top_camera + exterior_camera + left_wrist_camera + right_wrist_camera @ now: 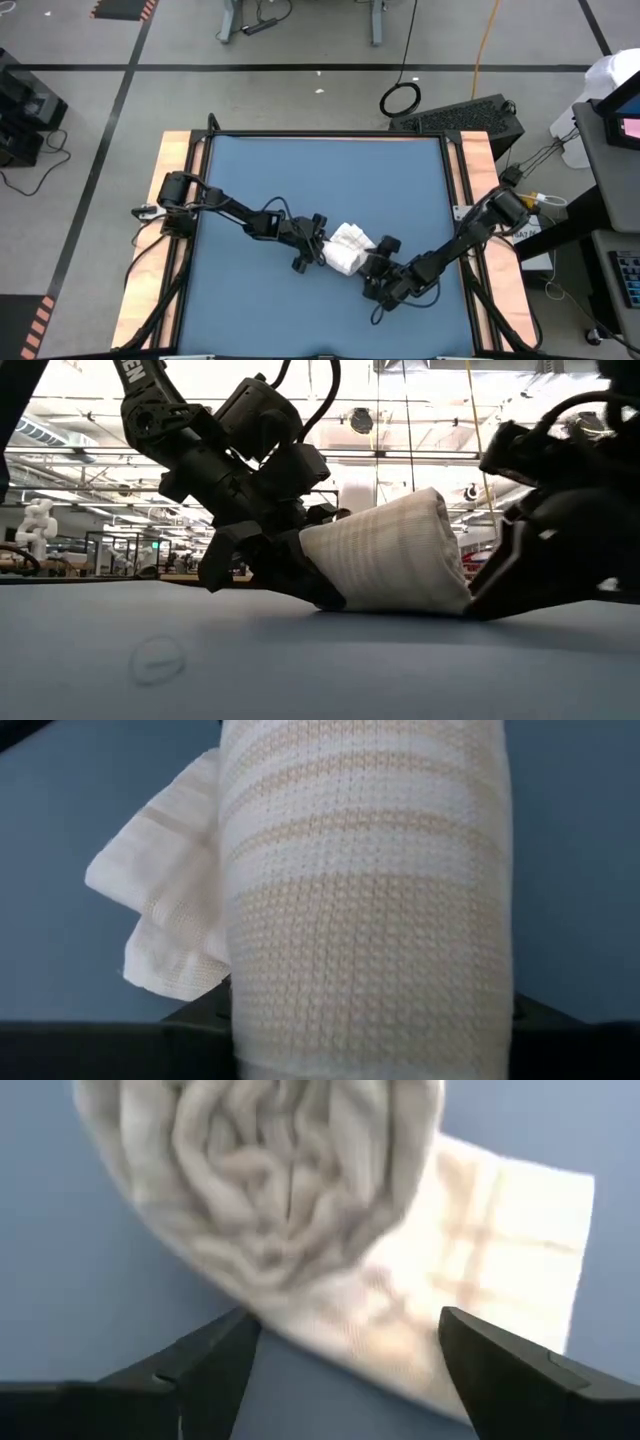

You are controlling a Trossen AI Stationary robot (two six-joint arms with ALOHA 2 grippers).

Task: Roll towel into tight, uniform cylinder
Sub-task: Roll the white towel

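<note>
From my overhead feed the left arm reaches in from the nine o'clock edge of the blue tabletop (260,180), and its left claw (312,250) sits just past centre toward six o'clock, pressed against the nine o'clock end of the towel (348,248). In the level view that claw (300,575) comes down from the upper left and its dark fingers (310,585) bracket the end of the roll; in its own wrist camera the towel (365,900) fills the frame lengthwise and runs down between the two dark finger bases, so I read this claw as partly closed and gripping the towel. The towel itself lies on the tabletop as a stubby white roll with faint striping, its body (390,555) resting on the surface between the two claws, with a loose flap (160,920) sticking out to one side. At the towel's three o'clock end sits the right claw (382,258), its arm coming from the three o'clock edge. Its wrist camera looks straight at the spiralled end of the roll (270,1180), with an unrolled flat corner beyond; its two fingers (215,1360) stand wide apart just short of the cloth, holding nothing.
</note>
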